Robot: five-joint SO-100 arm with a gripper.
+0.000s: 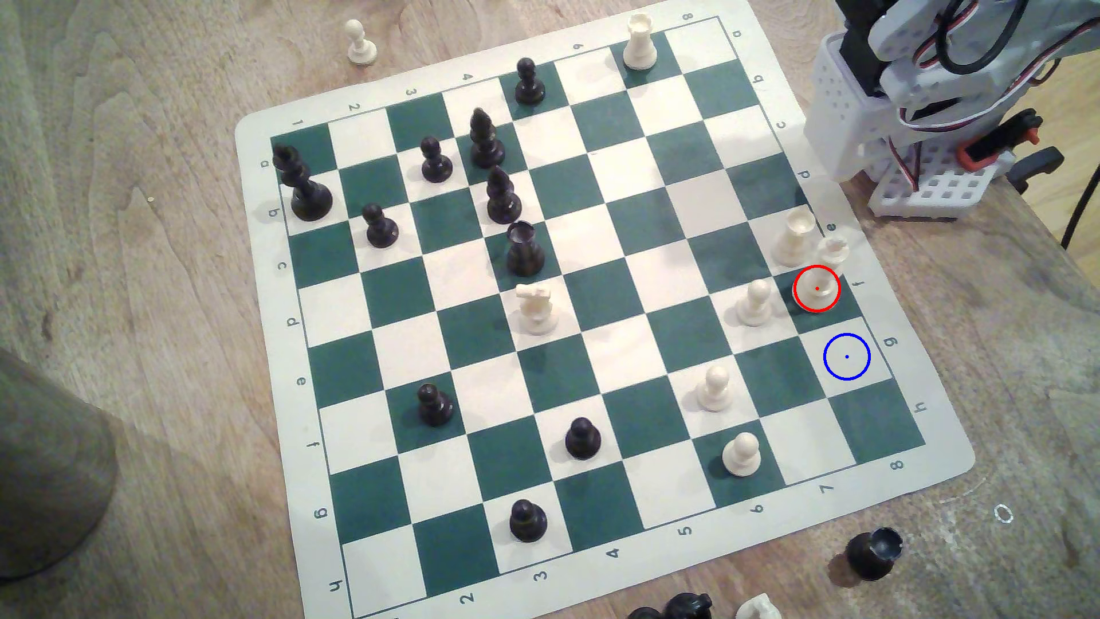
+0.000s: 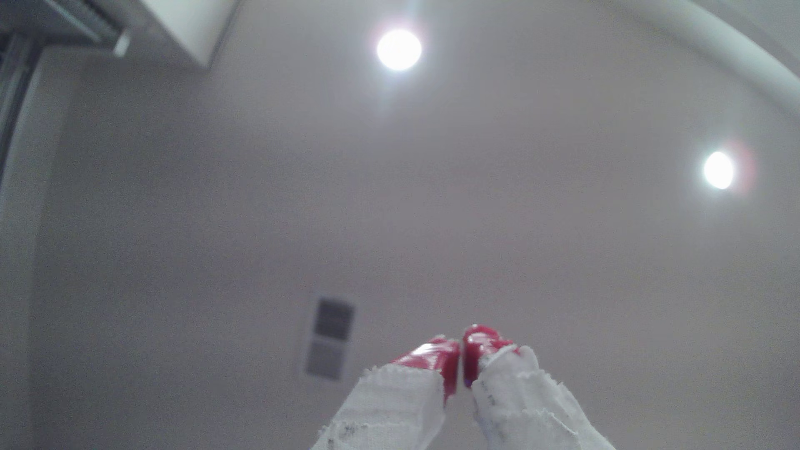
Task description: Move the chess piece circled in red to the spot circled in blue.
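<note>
The gripper (image 2: 461, 355) is pointed up toward the ceiling in the wrist view, and its red fingertips (image 2: 437, 359) are pressed together with nothing between them. The arm (image 1: 928, 89) is folded at the exterior view's upper right, off the board, so the approach is judged as not yet begun.

The chess piece circled in red (image 1: 824, 271) is standing on a green square at the exterior view's right edge of the board (image 1: 381, 565). The spot circled in blue (image 1: 847, 356) is the cream square next to it, toward the nearer edge, and it is free.

For a good step, the jaws should be opened before the descent, and the piece should be taken high on its stem. The cream piece with a flared top (image 1: 794, 235) is just beside it and a cream pawn (image 1: 755, 303) is near, so a straight vertical approach is probably safer; a sideways approach could knock them.

The board is a thin green and cream mat laid flat on a wooden table (image 1: 149, 238). Some captured pieces are left on the wood. Overhead, two round ceiling lamps (image 2: 398, 49) and a vent (image 2: 331, 337) are seen.
</note>
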